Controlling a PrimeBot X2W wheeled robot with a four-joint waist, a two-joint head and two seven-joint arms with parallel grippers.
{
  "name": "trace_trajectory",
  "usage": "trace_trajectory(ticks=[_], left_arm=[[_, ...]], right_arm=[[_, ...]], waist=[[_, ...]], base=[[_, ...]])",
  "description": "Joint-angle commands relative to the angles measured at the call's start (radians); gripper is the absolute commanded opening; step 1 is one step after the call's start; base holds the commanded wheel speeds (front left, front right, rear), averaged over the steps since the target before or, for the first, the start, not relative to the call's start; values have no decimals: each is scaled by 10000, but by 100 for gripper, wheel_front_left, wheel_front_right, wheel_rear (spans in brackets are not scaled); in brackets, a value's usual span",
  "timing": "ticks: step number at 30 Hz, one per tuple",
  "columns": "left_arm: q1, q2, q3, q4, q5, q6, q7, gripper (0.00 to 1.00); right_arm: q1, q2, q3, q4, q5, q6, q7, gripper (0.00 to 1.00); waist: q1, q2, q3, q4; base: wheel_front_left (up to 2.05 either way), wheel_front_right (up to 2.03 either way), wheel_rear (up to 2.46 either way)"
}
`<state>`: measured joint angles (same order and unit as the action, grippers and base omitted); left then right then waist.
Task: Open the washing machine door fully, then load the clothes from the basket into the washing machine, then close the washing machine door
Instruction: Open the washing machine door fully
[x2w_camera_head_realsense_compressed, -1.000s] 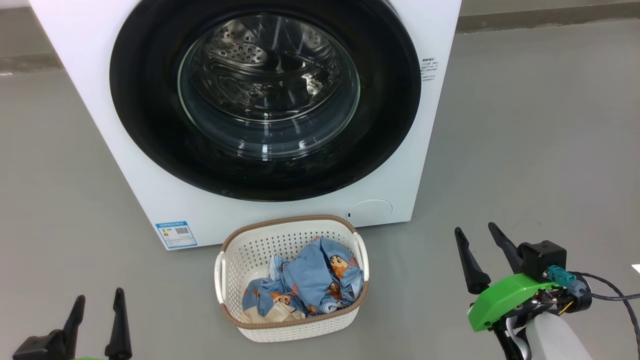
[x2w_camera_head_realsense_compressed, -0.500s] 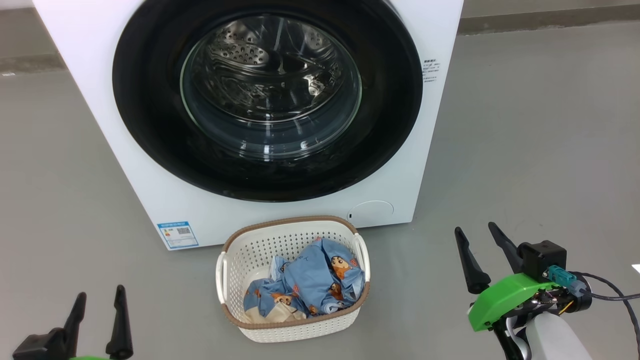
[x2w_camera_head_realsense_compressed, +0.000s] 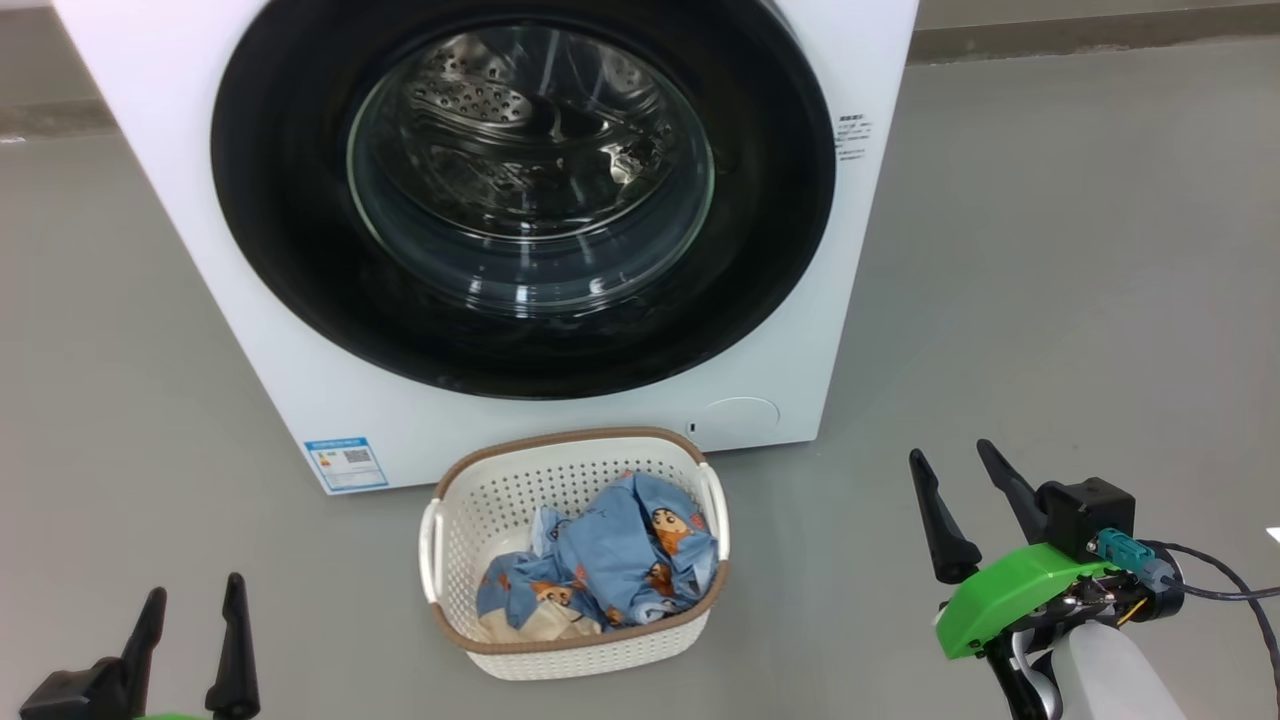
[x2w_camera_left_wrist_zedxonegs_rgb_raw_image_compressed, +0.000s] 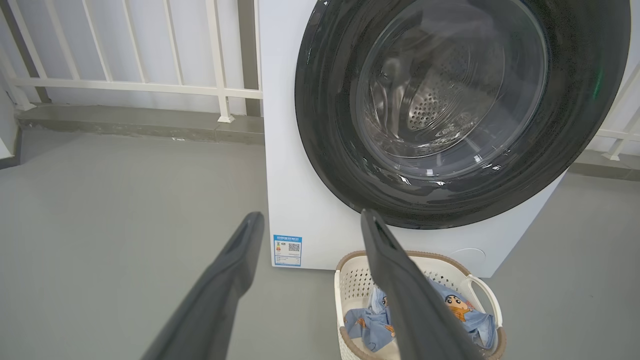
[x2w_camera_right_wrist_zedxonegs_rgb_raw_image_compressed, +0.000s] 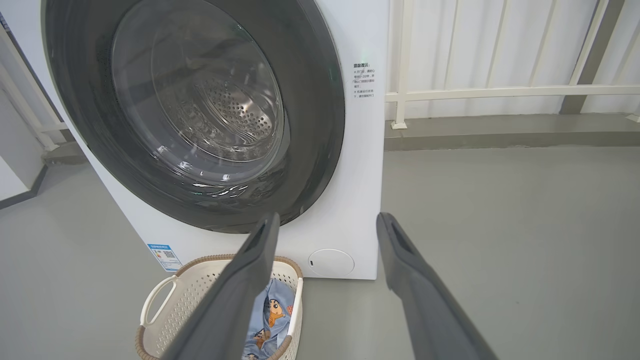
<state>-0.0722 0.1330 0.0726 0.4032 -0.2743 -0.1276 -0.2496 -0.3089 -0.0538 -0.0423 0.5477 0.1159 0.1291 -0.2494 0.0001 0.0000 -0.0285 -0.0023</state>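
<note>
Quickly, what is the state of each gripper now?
Left gripper: open, holding nothing.
Right gripper: open, holding nothing.

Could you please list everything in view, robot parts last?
washing machine: one, white, straight ahead
washing machine door: one, black rim, clear glass, shut on the machine
label sticker: one, blue, machine's lower left
round flap: one, white, machine's lower right
basket: one, cream, brown rim, before the machine
clothes: one bundle, light blue with orange-brown faces, in the basket
railing: one, white, behind the machine
floor: one, grey, all around
left gripper: one, dark, open, lower left, head view
right gripper: one, dark, green mount, open, lower right, head view
</note>
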Motion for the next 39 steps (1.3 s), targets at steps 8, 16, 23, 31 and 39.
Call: trace_trajectory(ticks=[8, 16, 23, 31, 39], left_arm=[[-496, 296, 395, -142, 130, -31, -122, 100], [-536, 279, 544, -456, -19, -31, -122, 100], [-460, 319, 385, -576, -65, -31, -122, 100], [-361, 411, 268, -717, -151, -31, -122, 100], [-176, 227, 296, -1062, 21, -31, -122, 100]], right_arm=[[-201, 34, 177, -305, -109, 16, -124, 100], [-164, 35, 93, -459, -8, 16, -124, 100], [-153, 35, 121, -544, 103, 16, -124, 100], [-147, 35, 132, -591, 378, 16, -124, 100], [-507, 35, -104, -668, 1542, 16, -124, 100]], waist=[[0, 0, 90, 27], [0, 0, 172, 62], [0, 0, 206, 65], [0, 0, 205, 70], [0, 0, 283, 103]], base=[[112, 112, -224], [112, 112, -223], [60, 60, -119], [11, 11, -22], [0, 0, 0]])
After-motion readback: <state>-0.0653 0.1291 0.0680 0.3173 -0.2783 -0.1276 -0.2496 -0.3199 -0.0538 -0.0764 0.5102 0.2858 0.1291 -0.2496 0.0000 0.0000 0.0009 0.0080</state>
